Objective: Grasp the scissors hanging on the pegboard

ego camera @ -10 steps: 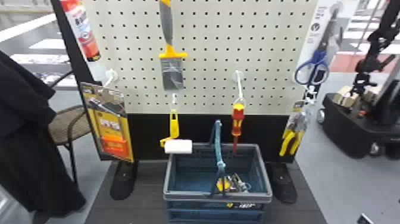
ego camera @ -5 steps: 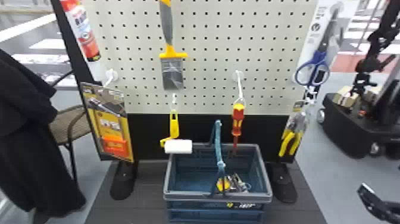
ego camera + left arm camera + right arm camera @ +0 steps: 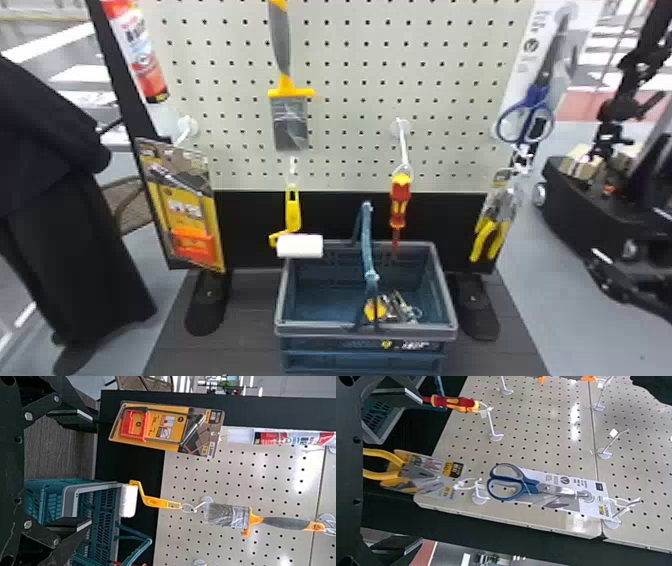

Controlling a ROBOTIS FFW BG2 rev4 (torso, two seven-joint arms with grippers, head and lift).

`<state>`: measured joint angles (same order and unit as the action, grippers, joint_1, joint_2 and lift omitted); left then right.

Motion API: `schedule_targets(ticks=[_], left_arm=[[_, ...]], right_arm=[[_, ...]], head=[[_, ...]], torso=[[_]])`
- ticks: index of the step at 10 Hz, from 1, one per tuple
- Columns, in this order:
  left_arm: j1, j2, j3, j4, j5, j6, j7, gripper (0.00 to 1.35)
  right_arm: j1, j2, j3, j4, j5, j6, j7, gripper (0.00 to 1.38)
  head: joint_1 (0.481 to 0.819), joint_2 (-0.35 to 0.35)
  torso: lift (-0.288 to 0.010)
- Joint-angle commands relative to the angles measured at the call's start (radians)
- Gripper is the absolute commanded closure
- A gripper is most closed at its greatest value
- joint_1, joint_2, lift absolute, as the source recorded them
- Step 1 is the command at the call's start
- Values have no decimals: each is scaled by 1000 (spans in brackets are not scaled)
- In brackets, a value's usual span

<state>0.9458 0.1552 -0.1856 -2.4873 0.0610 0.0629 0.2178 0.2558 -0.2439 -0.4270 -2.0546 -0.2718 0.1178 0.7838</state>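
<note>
Head view looks onto a dark wood-grain platform [image 3: 240,345] on a grey floor [image 3: 550,310], with a pale pegboard [image 3: 350,100] standing upright at its back on black feet. A person in dark clothes stands at the far left in front of a woven chair [image 3: 125,200], and black equipment [image 3: 600,200] stands at the right. A blue basket [image 3: 445,300] sits on the platform in front of the board, its handle raised, with a small yellow and metal tool [image 3: 385,307] lying inside. Across the board from the left hang a sealant tube [image 3: 135,50], a yellow carded package [image 3: 182,205], a paint brush [image 3: 287,100] with a mini roller [image 3: 297,240] below it, and a red and yellow screwdriver [image 3: 400,200] above the basket. The scissors [image 3: 530,110], blue-handled and on a white card, hang from a hook high at the board's right edge. Yellow-handled pliers [image 3: 492,225] hang just below them. The right arm [image 3: 630,290] comes in low at the right edge, well apart from the board. In the left wrist view the left gripper [image 3: 85,471] is partly open and faces the basket and roller. In the right wrist view the right gripper [image 3: 413,471] is spread wide and holds nothing; the pliers lie nearest between its fingers and the scissors beyond them.
</note>
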Motion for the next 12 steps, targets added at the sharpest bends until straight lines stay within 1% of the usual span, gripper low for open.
schedule_targets(ticks=[1, 3, 7, 10, 11, 12], left_arm=[[-7, 6, -5, 5, 5, 0, 0, 367], [-13, 7, -8, 7, 8, 0, 0, 367], [-30, 23, -17, 10, 20, 0, 2, 367], [-58, 47, -34, 27, 42, -5, 2, 367], [-63, 50, -35, 34, 45, -9, 2, 367], [-67, 53, -37, 41, 51, -20, 0, 367]], right_arm=[[-60, -40, 19, 28, -18, 10, -3, 81], [-118, -77, 34, 60, -52, 23, -11, 79], [-229, -158, 68, 97, -95, 45, -26, 79], [-324, -204, 136, 161, -181, 49, -35, 79], [-369, -225, 177, 213, -225, 49, -37, 79], [-425, -256, 218, 244, -242, 65, -37, 79]], head=[[549, 0], [549, 0], [549, 0], [549, 0], [549, 0], [549, 0]], torso=[[-100], [-100], [-100], [-100], [-100], [-100]])
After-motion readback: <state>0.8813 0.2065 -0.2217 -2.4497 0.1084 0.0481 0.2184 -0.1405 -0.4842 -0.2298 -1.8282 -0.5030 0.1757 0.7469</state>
